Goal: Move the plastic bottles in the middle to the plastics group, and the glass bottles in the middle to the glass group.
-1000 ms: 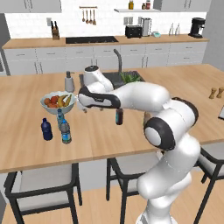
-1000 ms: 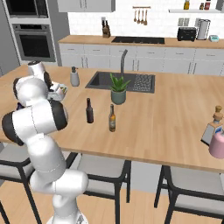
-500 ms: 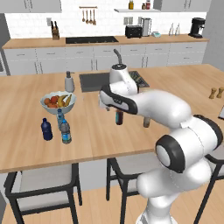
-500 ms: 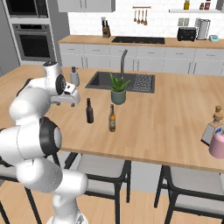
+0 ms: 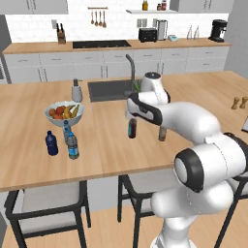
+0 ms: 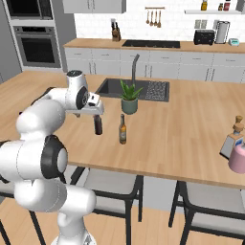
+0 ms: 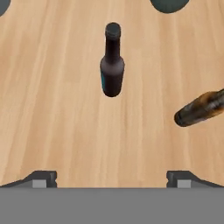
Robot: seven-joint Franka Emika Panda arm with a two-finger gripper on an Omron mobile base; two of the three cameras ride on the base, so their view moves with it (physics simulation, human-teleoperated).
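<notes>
Two beer-style bottles stand near each other on the island counter [image 5: 116, 150]: a near-black one [image 7: 112, 61] and an amber one [image 7: 199, 109]. The gripper [image 7: 112, 177] hangs short of the dark bottle, jaws spread wide, grasping nothing.

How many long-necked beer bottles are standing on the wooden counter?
2. The dark bottle stands ahead of the open gripper; the amber bottle stands beside it, nearer the plant. Others may hide behind the arm.
</notes>
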